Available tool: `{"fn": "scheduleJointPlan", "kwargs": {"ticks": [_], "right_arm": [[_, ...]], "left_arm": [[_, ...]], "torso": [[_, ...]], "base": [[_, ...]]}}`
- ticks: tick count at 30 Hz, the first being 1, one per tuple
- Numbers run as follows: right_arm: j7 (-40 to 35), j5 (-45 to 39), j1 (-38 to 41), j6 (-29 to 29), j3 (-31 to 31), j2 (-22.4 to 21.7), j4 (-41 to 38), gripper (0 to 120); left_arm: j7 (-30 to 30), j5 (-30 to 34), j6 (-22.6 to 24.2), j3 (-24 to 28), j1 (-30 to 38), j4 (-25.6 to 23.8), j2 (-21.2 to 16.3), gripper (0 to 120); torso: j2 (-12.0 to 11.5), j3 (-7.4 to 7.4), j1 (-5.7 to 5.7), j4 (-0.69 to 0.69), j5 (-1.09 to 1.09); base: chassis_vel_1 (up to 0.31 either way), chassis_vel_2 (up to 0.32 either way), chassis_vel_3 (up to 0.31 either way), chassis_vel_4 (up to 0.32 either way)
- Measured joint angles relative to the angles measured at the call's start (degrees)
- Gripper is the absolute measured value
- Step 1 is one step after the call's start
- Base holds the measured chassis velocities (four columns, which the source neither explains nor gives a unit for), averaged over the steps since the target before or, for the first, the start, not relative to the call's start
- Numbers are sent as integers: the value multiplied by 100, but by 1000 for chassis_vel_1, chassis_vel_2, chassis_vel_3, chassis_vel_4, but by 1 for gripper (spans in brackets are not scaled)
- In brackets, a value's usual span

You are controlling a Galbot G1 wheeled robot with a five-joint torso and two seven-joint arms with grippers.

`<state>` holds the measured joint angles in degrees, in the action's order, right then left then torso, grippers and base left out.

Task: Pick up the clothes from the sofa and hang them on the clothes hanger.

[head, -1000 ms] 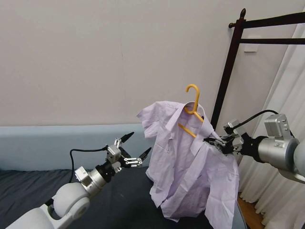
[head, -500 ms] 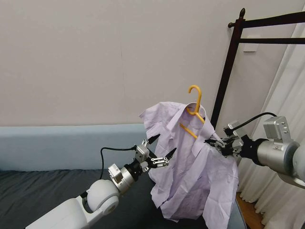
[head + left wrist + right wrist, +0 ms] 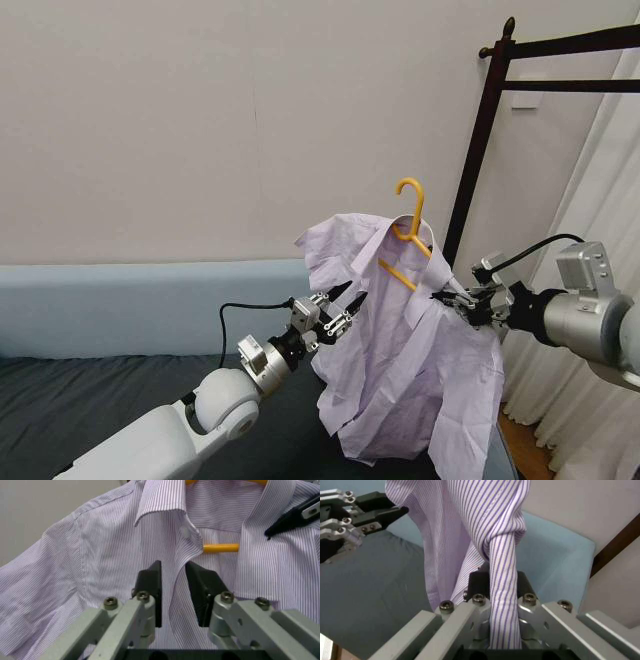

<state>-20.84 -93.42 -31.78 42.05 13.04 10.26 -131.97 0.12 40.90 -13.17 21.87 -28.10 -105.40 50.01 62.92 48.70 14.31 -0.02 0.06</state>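
Left arm: rises from the lower left corner of the head view, across the front edge of the sofa (image 3: pixel 110 300), towards the shirt
Left gripper (image 3: pixel 350 297): at the shirt's left front, just below the collar; its black fingers (image 3: pixel 151 588) stand a narrow gap apart, part-open, gripping nothing; the shirt's button strip shows through the gap; whether the tips touch the cloth cannot be told
Shirt (image 3: pixel 400 360): pale lilac with fine stripes, short-sleeved; held up in the air above the right end of the sofa seat, draped on the hanger, collar uppermost; the hem hangs low over the seat, and whether it touches cannot be told
Right gripper (image 3: pixel 445 297): at the shirt's right shoulder, reaching in from the right edge of the head view; closed tight on a bunched fold of the striped cloth, which runs between its pads (image 3: pixel 479 581)
Hanger (image 3: pixel 408 215): yellow, tilted inside the shirt's neck; the hook stands free above the collar, near the rack's post but apart from it, on no rail
Sofa: dark grey seat, light blue back running along the wall
Rack (image 3: pixel 478 150): dark wooden post with a knob on top, two rails leading off to the right, behind the shirt and the right gripper
Curtain (image 3: pixel 610 200): white, behind the rack at the right edge
Wall (image 3: pixel 200 120): plain, pale, farthest back
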Motion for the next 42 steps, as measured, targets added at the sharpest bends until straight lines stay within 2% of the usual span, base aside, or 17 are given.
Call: {"fn": "scheduleJointPlan", "kwargs": {"ticks": [5,12,18,26,33,37,39,40,42], "right_arm": [[1,4,20,-4,-8,12,51,1],[-3,-5,14,-5,-10,16,57,1],[-23,-9,23,-7,-3,27,113,1],[-113,-46,49,-11,-31,122,190,1],[-115,-86,69,-12,7,112,127,1],[-121,-136,34,-13,125,53,80,1],[-91,-147,-2,-13,209,-2,-1,1],[-91,-147,-2,-13,209,-2,-1,1],[-72,-150,-23,-13,279,-33,-55,1]], "left_arm": [[-30,62,32,9,27,-30,3,0],[-53,73,59,27,50,-40,33,0],[-77,197,126,-8,-26,-412,-73,0],[-28,218,134,-353,-588,-886,-382,0],[-82,190,234,-465,-735,-899,-361,0],[-103,357,362,-180,-608,-810,-313,1],[-48,954,426,212,-291,-703,-157,12],[-48,954,426,212,-291,-703,-157,12],[85,1612,456,554,149,-514,41,20]], "torso": [[0,0,0,0,0],[0,0,0,0,0],[0,0,0,-2,0],[0,-1,0,1,0],[0,-1,0,-1,-1],[0,-1,0,1,-1],[0,-1,0,0,-1],[0,-1,0,0,-1],[0,-1,-1,-1,0]], "base": [[0,0,0,0],[0,0,0,0],[0,0,0,0],[0,0,0,0],[0,0,0,0],[0,0,0,0],[0,0,0,0],[0,0,0,0],[0,0,0,0]]}}
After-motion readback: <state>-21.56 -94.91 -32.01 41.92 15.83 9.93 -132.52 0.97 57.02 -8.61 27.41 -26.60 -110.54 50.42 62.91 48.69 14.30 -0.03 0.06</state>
